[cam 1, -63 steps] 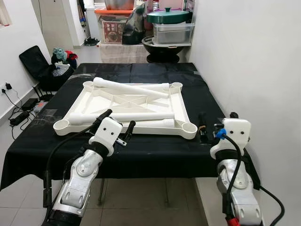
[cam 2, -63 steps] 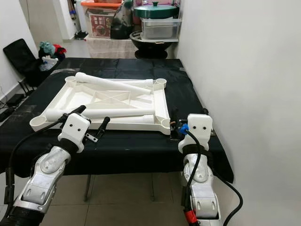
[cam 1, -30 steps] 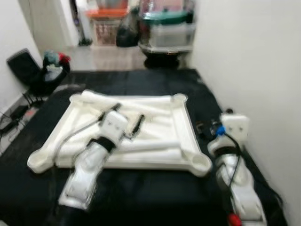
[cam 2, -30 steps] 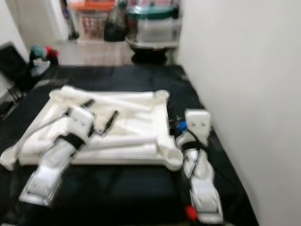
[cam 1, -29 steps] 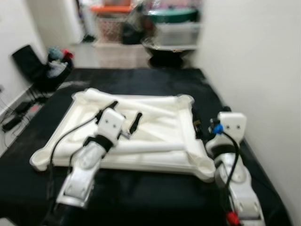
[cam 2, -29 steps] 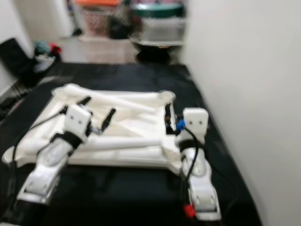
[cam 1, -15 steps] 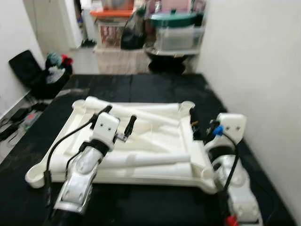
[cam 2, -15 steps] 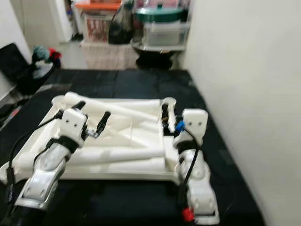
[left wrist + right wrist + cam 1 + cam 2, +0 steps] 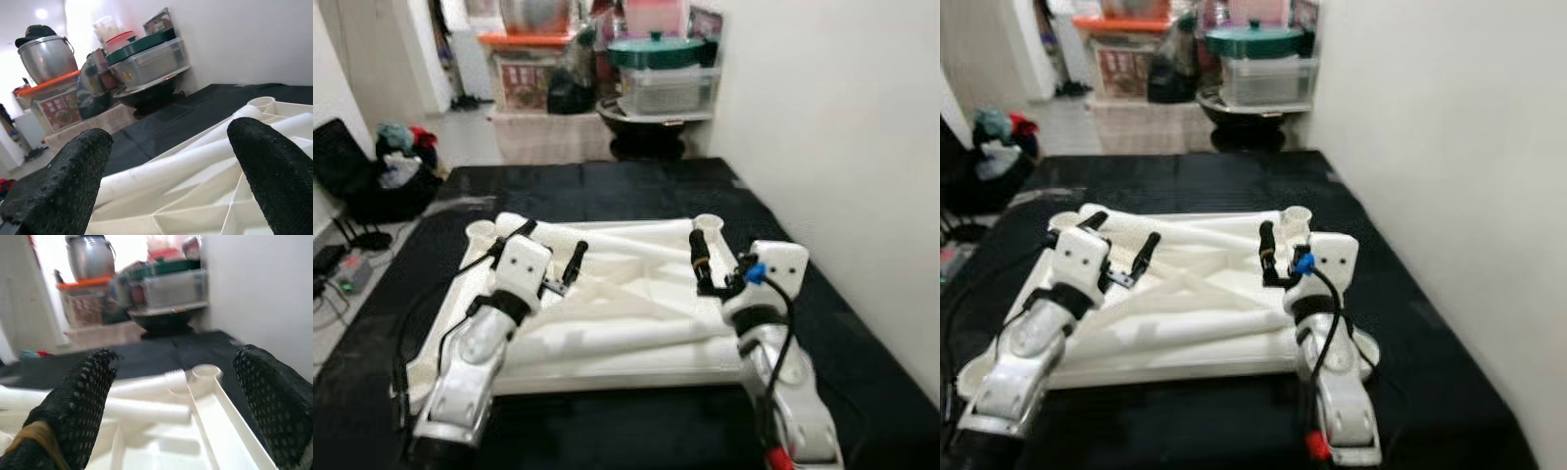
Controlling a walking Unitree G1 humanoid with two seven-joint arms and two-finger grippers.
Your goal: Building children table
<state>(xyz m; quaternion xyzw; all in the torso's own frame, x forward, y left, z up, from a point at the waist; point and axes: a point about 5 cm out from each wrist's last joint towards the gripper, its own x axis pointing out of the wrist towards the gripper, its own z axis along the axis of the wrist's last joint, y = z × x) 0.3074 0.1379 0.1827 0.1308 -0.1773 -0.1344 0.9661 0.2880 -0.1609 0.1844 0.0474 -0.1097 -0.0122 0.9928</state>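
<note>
An upturned white children's tabletop (image 9: 636, 370) lies on the black-covered table (image 9: 607, 181). Several white tube legs rest inside it, one along the far side (image 9: 636, 235) and one across the near part (image 9: 607, 338). My left gripper (image 9: 551, 247) hovers open over the left half of the tabletop, with nothing between its fingers (image 9: 73, 176). My right gripper (image 9: 713, 262) is open above the right rim near the far corner socket (image 9: 205, 373). In the right wrist view, a leg (image 9: 146, 409) lies ahead between the fingers (image 9: 73, 406).
A white wall (image 9: 832, 147) runs close along the table's right side. Beyond the far edge stand a green-lidded pot (image 9: 661, 49), a clear box (image 9: 668, 90), a black wok (image 9: 651, 122) and an orange-lidded bin (image 9: 524, 69). A black chair with clothes (image 9: 372, 171) is at the left.
The camera has come closer to the table. Both grippers have moved from the table's near edge out over the tabletop, the right one onto its right rim. Both stay open.
</note>
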